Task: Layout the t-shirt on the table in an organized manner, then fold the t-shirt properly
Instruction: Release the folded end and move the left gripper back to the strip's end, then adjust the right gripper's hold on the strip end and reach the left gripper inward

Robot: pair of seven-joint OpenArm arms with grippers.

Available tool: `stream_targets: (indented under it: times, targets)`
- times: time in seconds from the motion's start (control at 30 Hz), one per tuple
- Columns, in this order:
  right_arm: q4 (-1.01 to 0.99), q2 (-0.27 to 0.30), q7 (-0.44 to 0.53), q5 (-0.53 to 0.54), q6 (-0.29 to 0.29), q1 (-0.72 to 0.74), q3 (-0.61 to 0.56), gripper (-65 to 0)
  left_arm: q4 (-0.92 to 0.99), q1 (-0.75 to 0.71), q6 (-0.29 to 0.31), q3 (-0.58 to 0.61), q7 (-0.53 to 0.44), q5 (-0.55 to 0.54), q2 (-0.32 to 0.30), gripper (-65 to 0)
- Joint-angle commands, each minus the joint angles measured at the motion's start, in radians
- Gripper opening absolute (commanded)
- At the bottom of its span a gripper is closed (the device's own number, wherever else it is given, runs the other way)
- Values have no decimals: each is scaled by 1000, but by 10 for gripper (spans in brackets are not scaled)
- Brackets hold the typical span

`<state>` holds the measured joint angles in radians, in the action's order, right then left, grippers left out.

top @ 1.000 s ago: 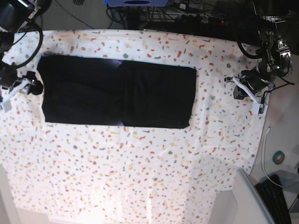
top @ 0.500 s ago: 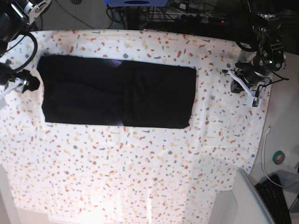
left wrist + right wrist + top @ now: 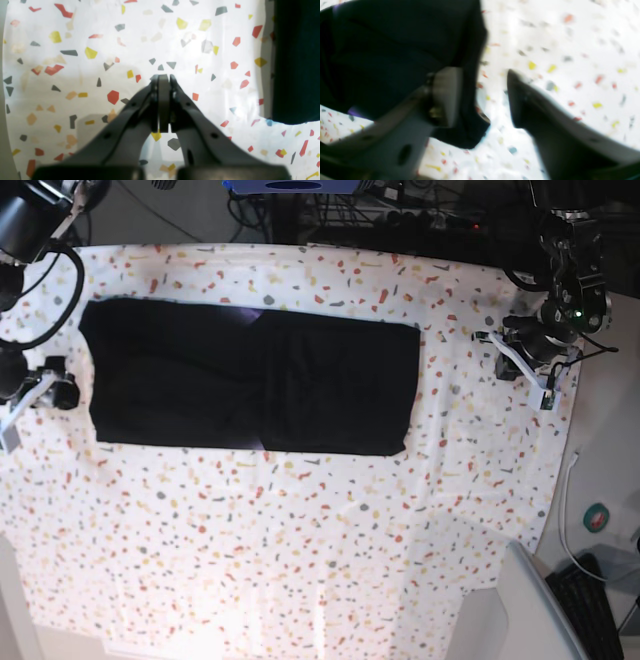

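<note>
The black t-shirt [image 3: 250,380] lies flat on the speckled table [image 3: 300,530] as a long folded rectangle. A small purple spot shows at its top edge. My left gripper [image 3: 545,392] hangs at the table's right edge, well clear of the t-shirt. It is shut and empty in the left wrist view [image 3: 163,78], with the t-shirt's edge [image 3: 295,62] off to its side. My right gripper [image 3: 18,418] is by the t-shirt's left end. The blurred right wrist view shows it open [image 3: 482,85] over the t-shirt's corner [image 3: 395,50], holding nothing.
The table's right edge [image 3: 565,440] runs just beside my left gripper. Beyond it lie a white cable [image 3: 568,510], a green tape roll [image 3: 598,518] and a keyboard [image 3: 590,605]. A grey panel [image 3: 520,610] overlaps the front right corner.
My right gripper has shifted toward the front along the t-shirt's left end. My left gripper moved slightly back and inward earlier, then held still. The t-shirt has not moved.
</note>
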<state>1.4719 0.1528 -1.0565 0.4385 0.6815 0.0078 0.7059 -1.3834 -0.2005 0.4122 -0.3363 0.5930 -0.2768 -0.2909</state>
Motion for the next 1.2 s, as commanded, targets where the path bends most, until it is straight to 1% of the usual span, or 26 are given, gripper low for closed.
stream_targets:
  times: [0.0,0.03,0.13,0.27,0.37,0.4,0.47,0.53,0.63,0.67,0.77,0.87,0.97,1.03,1.1,1.17]
  targets:
    - [19,11,15,3,-3,11,18,-231,-18,8,0,-8,-20,-6,-17,-650]
    - [19,3,17,-2,-3,10,25,-228,-17,8,0,-8,-20,-6,-17,-650]
    - [2,1,60,-4,-9,10,7,-248,-17,8,0,-2,-20,-5,-17,-650]
    - [-41,-6,69,0,-9,8,-38,-243,-12,11,0,-1,-20,-5,2,-650]
    - [-38,-60,75,-7,-15,-6,-58,-251,-9,11,0,-1,-20,-5,8,-650]
    - [-32,-75,77,-14,-38,-15,-62,-254,-9,11,0,-1,-20,-5,9,-650]
    - [9,-91,80,-54,-111,-18,-88,-254,-11,13,0,-1,-20,-5,11,-650]
    - [59,-112,104,-89,-168,-24,-119,-254,-12,13,0,-1,-20,-5,9,-650]
    - [102,-121,146,-143,-231,-42,-151,-243,-12,13,0,-1,-18,-5,6,-650]
    - [100,-121,152,-155,-243,-42,-159,-228,-12,13,0,-1,-18,-5,6,-650]
    - [91,-118,155,-172,-245,-44,-167,-183,-9,11,0,-5,-18,-5,6,-650]
    - [91,-114,155,-174,-245,-50,-182,-185,-9,9,0,-4,-18,-5,5,-650]
    - [63,-112,161,-175,-248,-47,-171,-185,-9,11,0,-1,-18,-5,5,-650]
    - [-1,-83,161,-175,-248,-36,-177,-185,-9,11,0,-1,-17,-5,6,-650]
    - [-70,-71,161,-175,-248,-19,-171,-185,-9,11,0,-1,-17,-5,8,-650]
    - [-121,-52,184,-175,-248,-13,-170,-185,-9,9,0,-1,-17,-5,8,-650]
